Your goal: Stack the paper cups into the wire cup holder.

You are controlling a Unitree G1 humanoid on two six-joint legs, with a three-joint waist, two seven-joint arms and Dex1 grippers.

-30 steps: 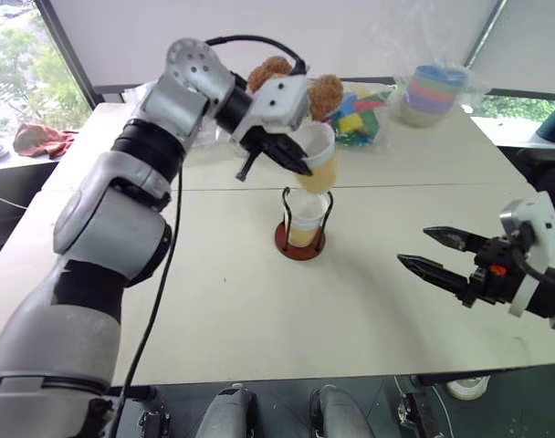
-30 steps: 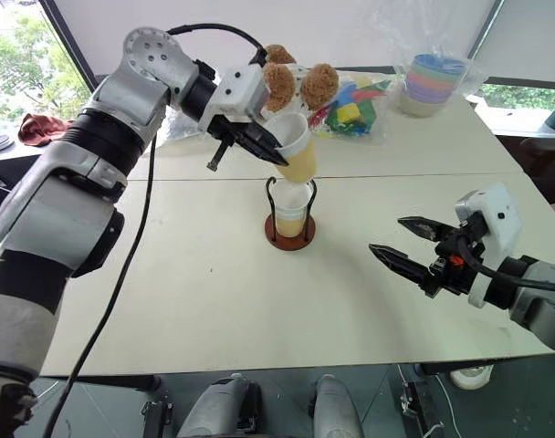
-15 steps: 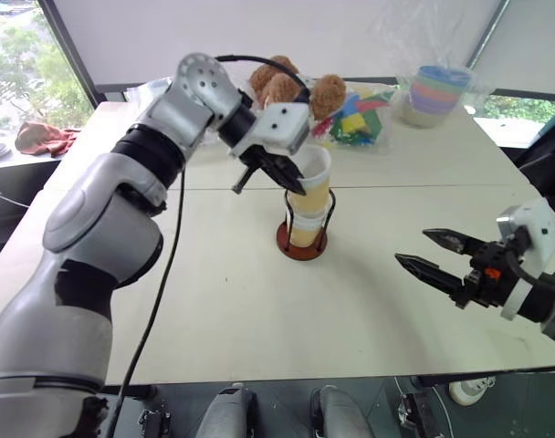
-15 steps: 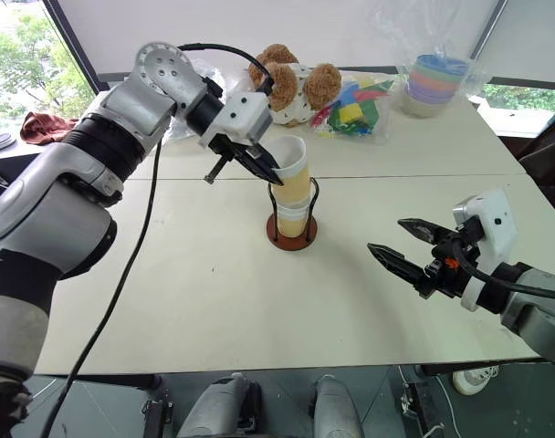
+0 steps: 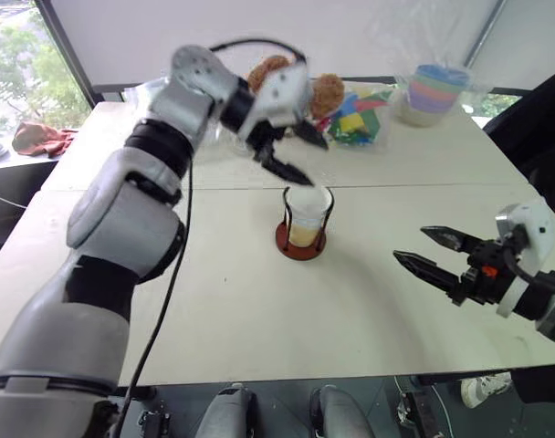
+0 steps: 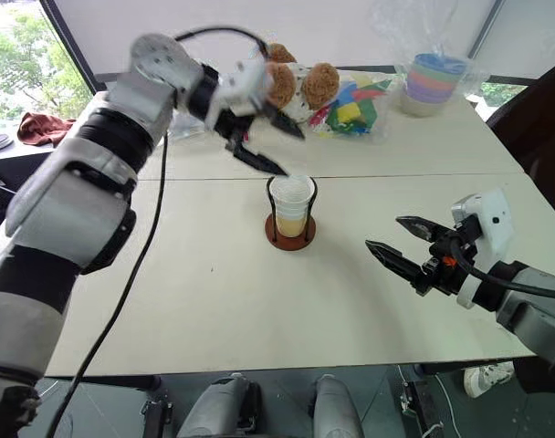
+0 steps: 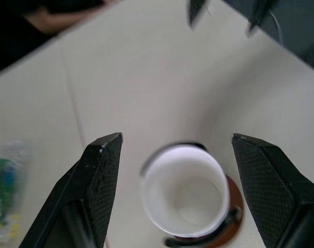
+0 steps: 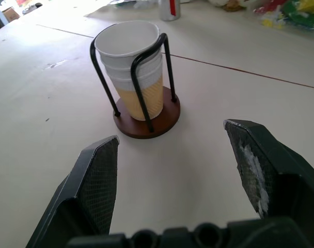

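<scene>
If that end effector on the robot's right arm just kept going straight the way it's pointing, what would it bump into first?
Most likely the paper cups nested in the wire cup holder. The open right end effector points at them, with bare table between; depth is hard to judge.

This looks like a lab or office room set up for robot trials, not a home. Two plain white tables (image 5: 387, 173) are pushed together edge to edge, and behind them a pale blind or screen (image 5: 259, 36) covers the wall. Large windows (image 5: 22, 64) with dark frames look out on green trees. The far edge of the tables is cluttered with loose props: a brown teddy bear (image 6: 300, 84), a bag of bright toy blocks (image 6: 350, 111), and a wrapped stack of pastel cups (image 5: 433, 91). A reddish cloth (image 5: 40, 139) lies on a side surface by the window. A black cable (image 5: 163, 301) trails from the robot arm.
</scene>
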